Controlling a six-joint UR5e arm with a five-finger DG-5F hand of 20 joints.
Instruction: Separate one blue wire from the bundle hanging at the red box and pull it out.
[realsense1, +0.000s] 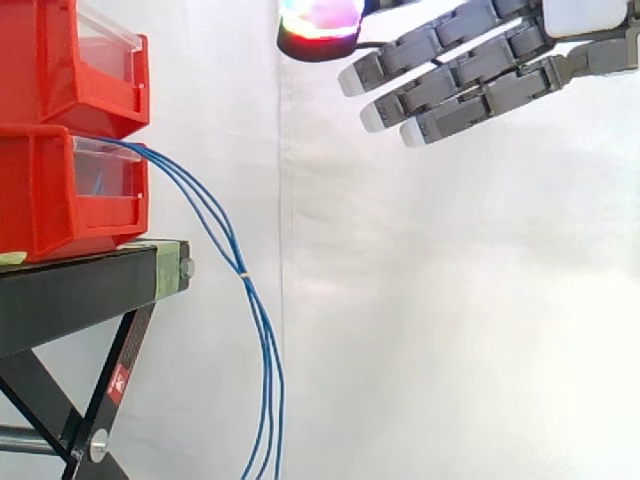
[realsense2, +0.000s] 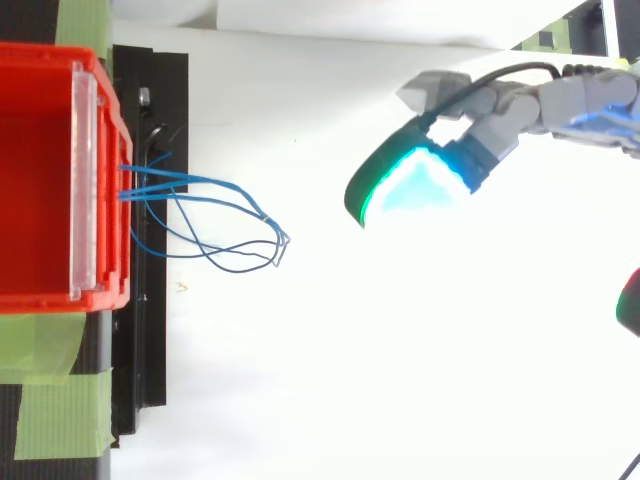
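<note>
Hand: released, fingers near straight and holding nothing. It hangs well out from the front of the red box and above its level, with the fingers aimed back toward the box. We read this as an approach pose, opened so that one strand can pass between thumb and fingers.

Blue wires: untouched. They leave the box front at its clear window, arch away and drop past the edge of the black counter on which the box sits. From above, the strands fan into separate loops just beyond the box front, which should help us single one out.

Step in hand: reach not yet made. We expect the outermost loop, farthest from the box, to be the easiest pick.
</note>
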